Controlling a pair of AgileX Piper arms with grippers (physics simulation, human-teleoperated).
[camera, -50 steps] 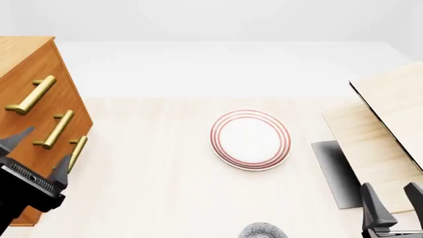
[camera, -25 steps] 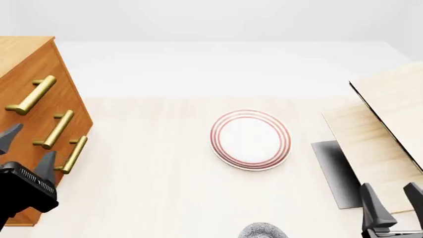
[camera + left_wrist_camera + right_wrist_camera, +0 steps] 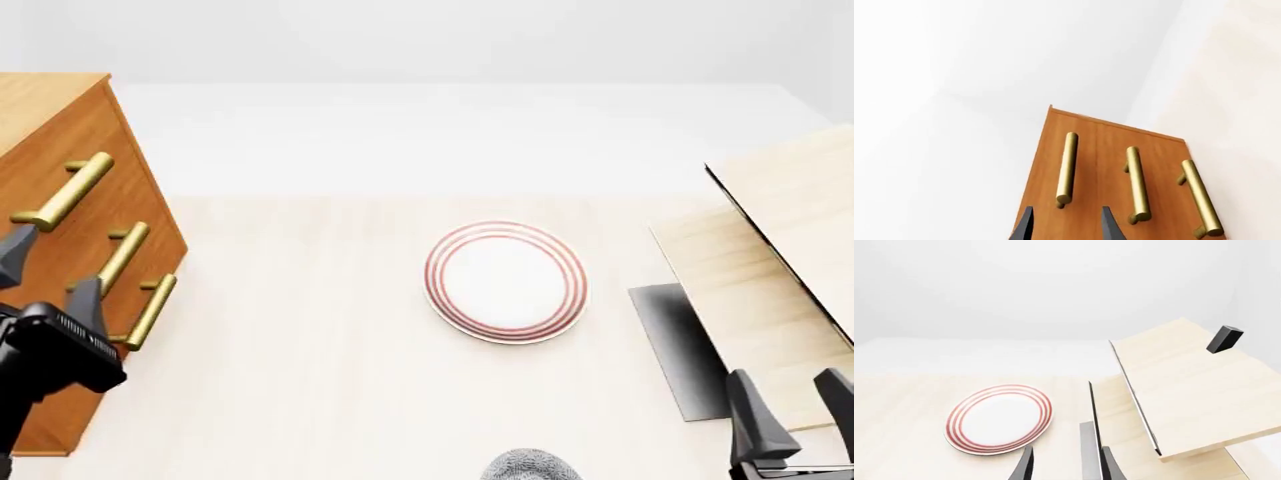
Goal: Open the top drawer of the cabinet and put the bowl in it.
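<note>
The orange-brown cabinet [image 3: 40,105] stands at the table's left edge with all three drawers shut. The top drawer's brass handle [image 3: 63,190] is the uppermost bar and appears again in the left wrist view [image 3: 1066,170]. My left gripper [image 3: 51,275] is open in front of the cabinet's face, near the middle handle [image 3: 118,262]. In the wrist view its fingertips [image 3: 1026,226] sit just short of the top handle's near end. Only the rim of the speckled bowl [image 3: 531,466] shows at the bottom edge of the front view. My right gripper [image 3: 794,410] is open and empty at the near right.
A white plate with red rings [image 3: 506,281] lies mid-table, also in the right wrist view [image 3: 999,419]. Pale wooden boards [image 3: 787,260] lean at the right over a grey mat [image 3: 674,345]. A small black block [image 3: 1224,338] sits on the upper board.
My left gripper has moved left and then up along the cabinet's front, from beside the lowest handle to the level of the middle one. The right arm has stayed still.
</note>
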